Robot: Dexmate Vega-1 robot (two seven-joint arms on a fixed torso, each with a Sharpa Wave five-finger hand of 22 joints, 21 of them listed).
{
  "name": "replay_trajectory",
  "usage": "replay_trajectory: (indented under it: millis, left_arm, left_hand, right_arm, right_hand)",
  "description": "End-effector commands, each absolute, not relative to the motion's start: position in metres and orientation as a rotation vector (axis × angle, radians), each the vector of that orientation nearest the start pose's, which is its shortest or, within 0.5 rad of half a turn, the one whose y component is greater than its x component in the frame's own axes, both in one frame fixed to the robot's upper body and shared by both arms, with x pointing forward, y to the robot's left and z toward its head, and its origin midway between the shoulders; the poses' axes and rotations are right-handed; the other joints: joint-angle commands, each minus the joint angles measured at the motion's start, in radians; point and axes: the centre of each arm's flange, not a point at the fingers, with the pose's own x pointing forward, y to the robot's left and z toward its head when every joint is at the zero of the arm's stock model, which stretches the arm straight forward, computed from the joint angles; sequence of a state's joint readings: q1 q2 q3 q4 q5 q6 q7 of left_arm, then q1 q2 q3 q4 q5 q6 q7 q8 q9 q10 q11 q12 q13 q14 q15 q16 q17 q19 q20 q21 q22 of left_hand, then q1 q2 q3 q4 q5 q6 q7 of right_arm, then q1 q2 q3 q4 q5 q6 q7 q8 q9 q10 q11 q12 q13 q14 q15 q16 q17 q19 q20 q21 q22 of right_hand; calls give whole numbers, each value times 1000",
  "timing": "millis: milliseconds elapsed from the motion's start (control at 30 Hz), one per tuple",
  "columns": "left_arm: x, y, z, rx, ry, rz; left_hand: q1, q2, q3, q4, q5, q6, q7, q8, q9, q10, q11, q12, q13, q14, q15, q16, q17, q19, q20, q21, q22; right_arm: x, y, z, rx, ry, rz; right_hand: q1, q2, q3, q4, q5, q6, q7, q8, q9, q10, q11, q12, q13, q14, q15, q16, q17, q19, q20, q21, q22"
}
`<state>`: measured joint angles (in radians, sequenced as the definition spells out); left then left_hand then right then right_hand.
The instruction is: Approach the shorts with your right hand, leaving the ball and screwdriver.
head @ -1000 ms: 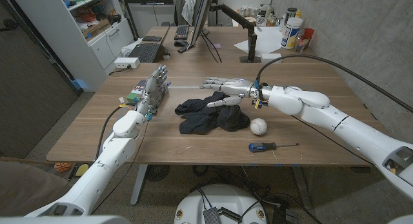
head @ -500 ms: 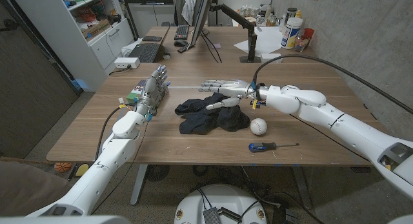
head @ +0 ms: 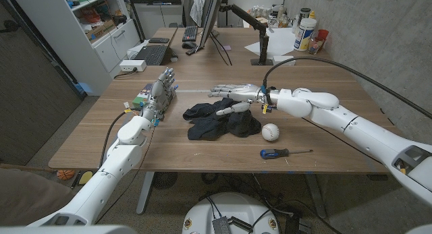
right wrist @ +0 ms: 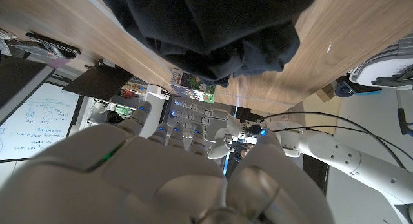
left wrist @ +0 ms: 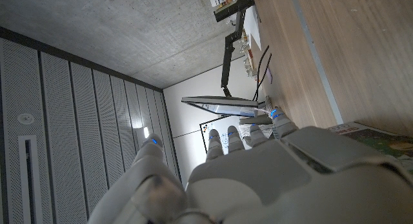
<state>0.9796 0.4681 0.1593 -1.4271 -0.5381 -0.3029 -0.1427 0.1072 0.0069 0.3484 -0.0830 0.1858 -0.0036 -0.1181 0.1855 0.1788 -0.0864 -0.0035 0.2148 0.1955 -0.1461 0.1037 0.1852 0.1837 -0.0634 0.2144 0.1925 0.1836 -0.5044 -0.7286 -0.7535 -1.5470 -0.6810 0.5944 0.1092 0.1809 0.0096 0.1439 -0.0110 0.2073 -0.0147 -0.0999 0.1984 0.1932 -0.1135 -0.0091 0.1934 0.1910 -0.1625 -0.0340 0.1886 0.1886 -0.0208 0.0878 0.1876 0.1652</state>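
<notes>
Comparing with a second ago, your right hand (head: 233,97) has dipped a little lower over the far edge of the shorts (head: 219,121); everything else on the table (head: 101,129) lies where it did. That hand hovers over the far right part of the cloth with its fingers stretched out and apart, holding nothing; whether the thumb touches the fabric, you cannot tell. The shorts are a dark, crumpled heap near the middle of the table, bunched in folds and spread wider on the left. The ball (head: 271,131) sits just beside their right edge, white with stitching, and the screwdriver (head: 283,153) lies nearer you, apart from the cloth. Your left hand (head: 162,89) stands upright at the left, fingers spread and empty.
</notes>
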Motion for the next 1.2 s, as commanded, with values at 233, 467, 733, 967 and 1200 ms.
replay_trajectory:
  millis: [233,467,733,967,1200]
  left_arm:
    - [614,317,-21,3,-685,-212]
    - [614,316,-22,0,-684,-211]
    - [614,316,-22,-1,-685,-209]
    - [615,315,-23,-3,-682,-209]
    - [615,314,-23,-2,-681,-211]
  left_hand:
    - [0,6,0,-5,2,8,-1,5,4,3,5,5,3,-12,3,5,3,-4,0,7,2]
    - [-1,6,0,-6,2,8,0,5,4,4,7,5,3,-13,4,5,3,-5,0,7,2]
    - [-1,7,0,-6,2,8,1,5,4,4,6,5,3,-13,4,5,3,-5,0,7,2]
    - [-2,8,0,-7,2,8,0,5,4,4,3,5,3,-13,4,5,3,-5,0,8,2]
    - [-2,8,0,-7,2,7,-1,5,4,4,7,5,3,-13,4,5,3,-5,0,8,2]
  right_arm:
    - [581,-114,26,-1768,-1126,604]
    - [582,-112,24,-1771,-1118,620]
    - [586,-112,23,-1776,-1109,631]
    - [587,-113,21,-1774,-1104,642]
    - [587,-114,18,-1774,-1093,653]
  right_hand:
    - [-2,5,2,-2,-3,-9,-4,-6,1,-16,4,-3,3,-72,-10,4,4,-3,6,-4,3]
    - [-3,5,1,-2,-4,-11,-4,-6,2,-16,5,-2,3,-73,-10,4,4,-4,7,-4,3]
    - [-4,6,1,-2,-4,-16,-4,-8,2,-16,8,-1,3,-71,-7,5,4,-4,6,-3,3]
    - [-6,5,-1,-3,-4,-23,-4,-9,2,-16,9,0,3,-69,-5,6,4,-3,9,-3,3]
    - [-7,6,-1,-3,-4,-23,-4,-9,2,-17,8,1,3,-68,-5,7,4,-2,9,-2,3]
